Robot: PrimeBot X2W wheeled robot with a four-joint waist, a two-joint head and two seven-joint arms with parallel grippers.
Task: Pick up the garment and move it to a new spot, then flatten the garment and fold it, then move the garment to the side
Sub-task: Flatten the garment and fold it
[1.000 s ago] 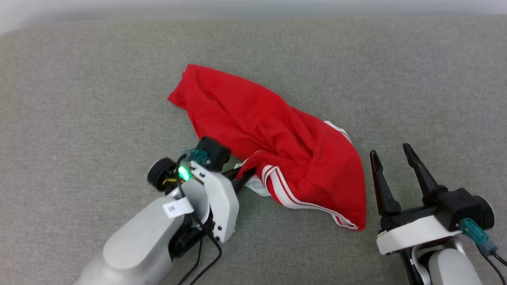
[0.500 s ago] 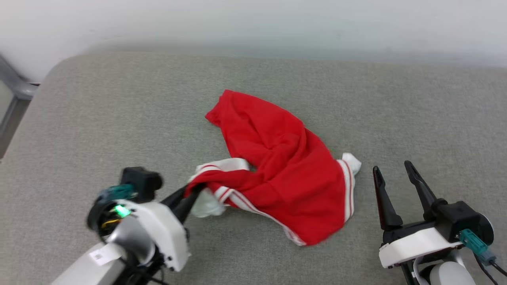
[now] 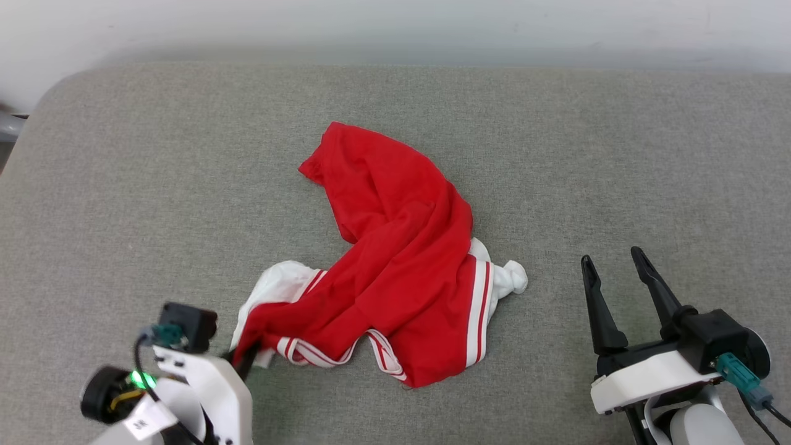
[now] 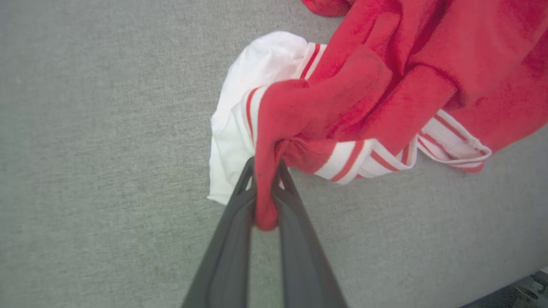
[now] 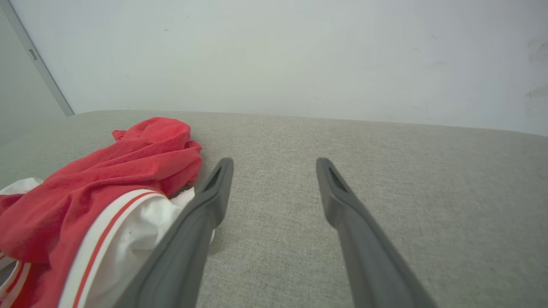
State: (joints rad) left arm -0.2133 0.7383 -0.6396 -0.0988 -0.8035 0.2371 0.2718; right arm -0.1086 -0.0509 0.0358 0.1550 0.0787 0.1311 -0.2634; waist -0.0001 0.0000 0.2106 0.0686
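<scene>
Pinching edge of crumpled red jersey shirt w/ white striped sleeves (image 3: 395, 259) in L gripper (image 4: 265, 167), jaws nearly closed. Lying mid grey fabric cushion (image 3: 123, 185), long axis trailing fwd + R from L grip. Holding R gripper (image 3: 610, 256) wide open, empty, just R of shirt.

The garment (image 3: 395, 259) lay mid-cushion (image 3: 123, 185), with the wall (image 3: 395, 25) behind. The left gripper (image 3: 247, 357) met its near-left corner. The right gripper (image 3: 610, 255) stood apart to its right.

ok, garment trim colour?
Red-white stripes along the trim of the garment; best in left wrist view.
</scene>
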